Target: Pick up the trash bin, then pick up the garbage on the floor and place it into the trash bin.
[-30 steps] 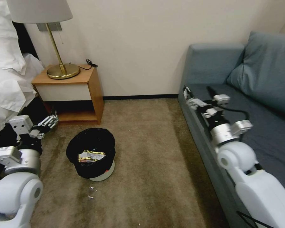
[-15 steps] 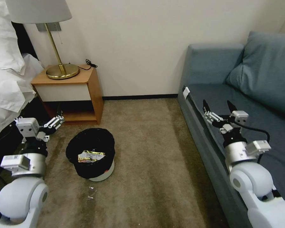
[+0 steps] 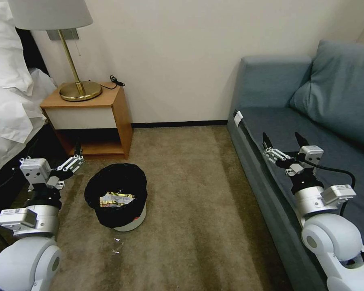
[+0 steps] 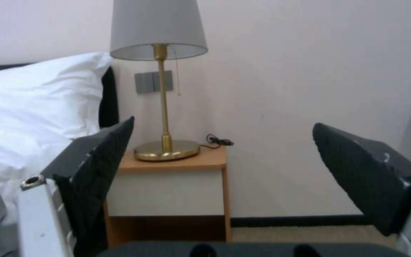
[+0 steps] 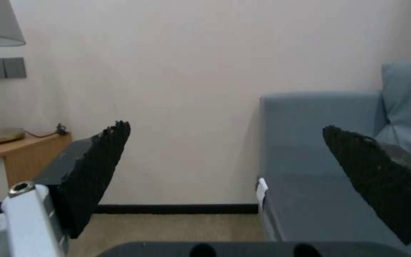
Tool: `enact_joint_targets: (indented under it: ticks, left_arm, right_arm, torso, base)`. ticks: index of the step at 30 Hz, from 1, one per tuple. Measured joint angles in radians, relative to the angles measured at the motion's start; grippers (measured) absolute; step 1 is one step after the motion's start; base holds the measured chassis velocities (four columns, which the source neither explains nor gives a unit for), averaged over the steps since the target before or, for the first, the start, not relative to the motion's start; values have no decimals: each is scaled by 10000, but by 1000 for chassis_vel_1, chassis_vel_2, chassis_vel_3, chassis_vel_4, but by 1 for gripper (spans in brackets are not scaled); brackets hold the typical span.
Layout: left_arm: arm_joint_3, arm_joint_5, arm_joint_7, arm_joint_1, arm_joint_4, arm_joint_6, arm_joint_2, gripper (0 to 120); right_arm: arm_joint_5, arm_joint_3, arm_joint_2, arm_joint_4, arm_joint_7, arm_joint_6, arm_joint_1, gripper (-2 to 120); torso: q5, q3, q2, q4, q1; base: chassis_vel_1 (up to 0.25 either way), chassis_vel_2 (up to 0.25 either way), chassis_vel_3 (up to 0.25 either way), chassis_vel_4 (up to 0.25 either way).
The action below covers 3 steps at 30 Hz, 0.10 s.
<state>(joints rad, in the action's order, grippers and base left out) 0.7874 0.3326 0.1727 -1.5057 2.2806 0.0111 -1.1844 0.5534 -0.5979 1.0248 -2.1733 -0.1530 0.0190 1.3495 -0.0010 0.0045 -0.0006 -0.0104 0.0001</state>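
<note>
The trash bin (image 3: 116, 195) stands on the brown carpet (image 3: 190, 210) in the lower left of centre of the head view. It is a small round white tub with a glossy black bag pulled over its rim, so that just a strip of white wall shows near the floor. Inside lies garbage (image 3: 116, 199): a crumpled wrapper, gold-yellow and silvery, with a bit of red beside it. Just below the bin in the frame, a few tiny pale scraps (image 3: 117, 245) lie on the carpet; what they are cannot be told.

The left gripper (image 3: 77, 157) hangs in the left of the frame, close to the bin's upper left and apart from it, with its fingers spread and nothing between them; the left wrist view shows the two black pads wide apart. The right gripper (image 3: 284, 141) sits in the right of the frame over the front edge of the blue sofa (image 3: 331, 133), well apart from the bin, its fingers likewise spread and holding nothing.

Behind the bin, toward the upper left, a wooden nightstand (image 3: 94, 117) stands against the wall and bears a brass lamp (image 3: 75, 60) and a small black cable (image 3: 116, 81). White bedding (image 3: 8, 93) fills the left edge. The carpet between bin and sofa is bare.
</note>
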Motion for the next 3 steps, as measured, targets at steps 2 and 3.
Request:
enact_joint_targets:
  ticks: [2,3]
  left_arm:
    - [1,3,4,2,0,4,1,100]
    - [1,5,6,4,0,7,2,100]
  right_arm:
    - [2,4,-1,0,3,0,-3,100]
    - [4,6,-3,0,4,0,-6,100]
  torso:
    - [0,0,0,0,0]
    - [0,0,0,0,0]
  base:
    - [0,0,0,0]
    - [0,0,0,0]
